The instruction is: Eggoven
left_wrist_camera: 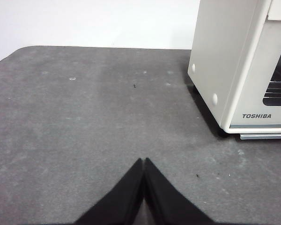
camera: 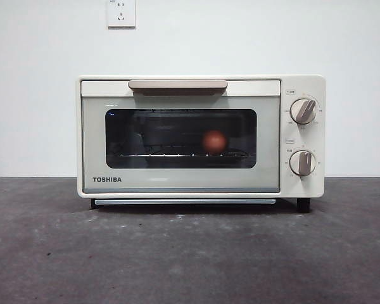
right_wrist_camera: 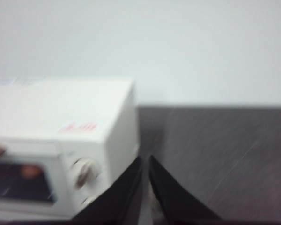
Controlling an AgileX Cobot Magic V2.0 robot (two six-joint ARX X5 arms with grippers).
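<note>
Left tool (left_wrist_camera: 144, 161): jaws pressed together, holding nothing, above bare table (left_wrist_camera: 84, 122) off the oven's side. Right tool (right_wrist_camera: 145, 161): jaws nearly together, empty, raised beside the oven's knob end; that view is blurred.

Egg (camera: 214, 141): one, small, smooth, reddish-brown, resting on the wire rack (camera: 177, 153) inside the oven, toward the knob side, seen through the glass.

Toaster oven (camera: 304, 183): one, cream body, marked TOSHIBA, door shut. Dark glass window (camera: 152, 136): one. Beige handle (camera: 177, 84): one, across the door's top. Knobs: two, stacked, upper (camera: 303, 111) and lower (camera: 302, 163). Black feet beneath. Oven stands toward the table's far edge, near the white wall (camera: 31, 95).

Wall socket (camera: 121, 12): one, above the oven. Table surface grey, speckled; the near edge's side lies open before the door.
</note>
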